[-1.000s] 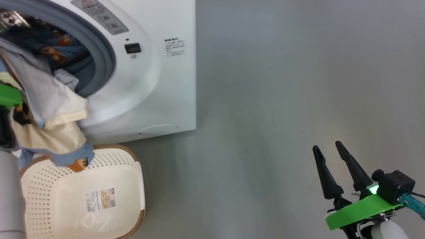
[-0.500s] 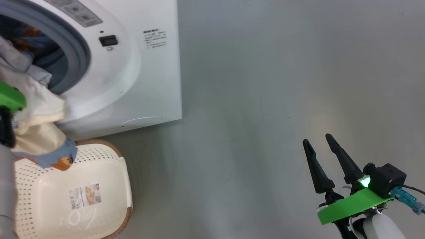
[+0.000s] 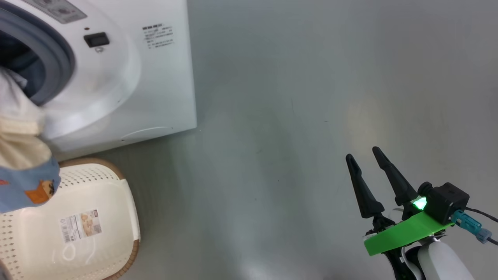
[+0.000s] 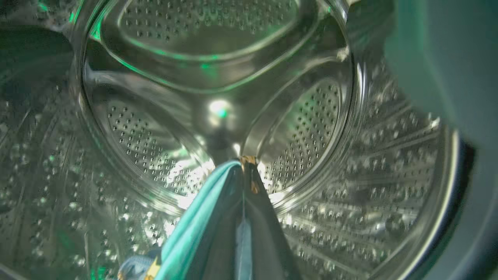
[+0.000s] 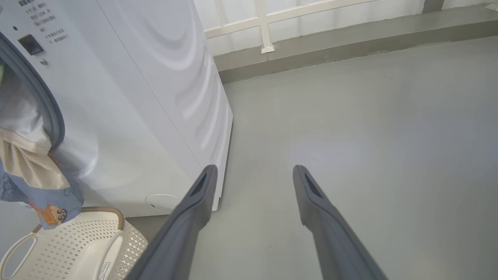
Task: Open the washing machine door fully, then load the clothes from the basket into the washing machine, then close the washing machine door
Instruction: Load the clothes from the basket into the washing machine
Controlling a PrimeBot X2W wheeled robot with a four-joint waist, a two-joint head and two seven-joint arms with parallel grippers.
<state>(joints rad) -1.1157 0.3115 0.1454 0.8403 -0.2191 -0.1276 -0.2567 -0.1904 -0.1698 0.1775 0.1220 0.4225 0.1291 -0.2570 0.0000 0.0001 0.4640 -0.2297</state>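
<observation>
The soft, light blue bear-printed clothes (image 3: 27, 182) with cream and white parts are hanging out of the mouth of the big white front-loading washing machine (image 3: 155, 85). They are trailing down over the small cream perforated plastic basket (image 3: 97, 182) on the grey floor (image 3: 311, 116).

The left tool (image 4: 246, 165), reaching into the perforated steel drum (image 4: 155, 136), is pressed together and seems to be pinching a fold of this fabric. The right tool (image 3: 362, 152) is hanging spread and idle, well apart from the machine.

The cloth is looking light, limp and liable to drag on the grey rubber gasket (image 3: 66, 66). I would be gripping a bunched fold near its hanging middle rather than a thin edge.

Counting: one machine, one basket, two tools, one hanging bundle. How many garments are making it up I cannot tell.
</observation>
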